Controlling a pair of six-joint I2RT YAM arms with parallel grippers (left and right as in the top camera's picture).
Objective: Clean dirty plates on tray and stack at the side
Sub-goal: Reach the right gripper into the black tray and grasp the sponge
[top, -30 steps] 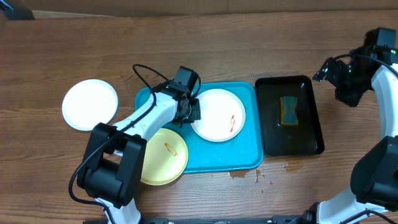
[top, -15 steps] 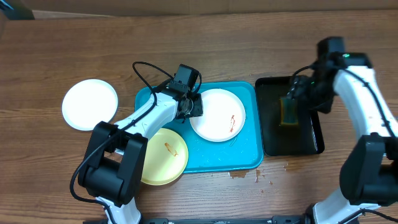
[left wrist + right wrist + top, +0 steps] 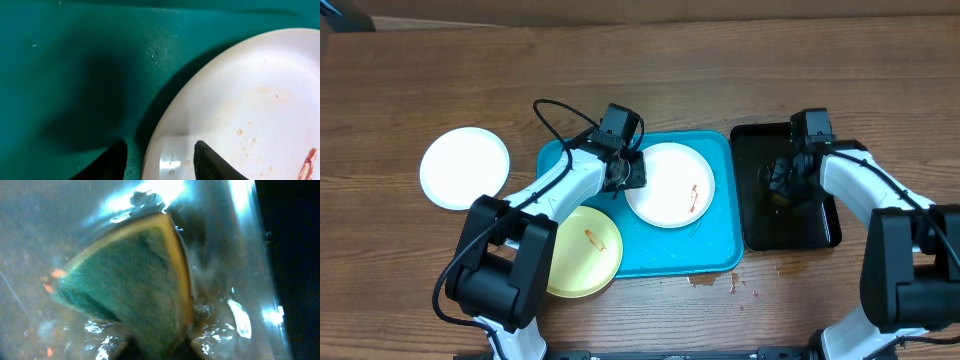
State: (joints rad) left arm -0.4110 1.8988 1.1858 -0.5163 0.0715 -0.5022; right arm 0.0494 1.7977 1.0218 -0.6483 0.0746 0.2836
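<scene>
Over the black tray (image 3: 760, 225), right end effector (image 3: 782, 183) points down, clamping sponge (image 3: 135, 280).

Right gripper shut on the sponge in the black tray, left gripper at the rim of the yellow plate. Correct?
Not quite. The left gripper straddles the rim of the smeared white plate on the turquoise tray, not the yellow plate; the left wrist view shows it. The right gripper is indeed shut on the sponge in the black tray.
</scene>
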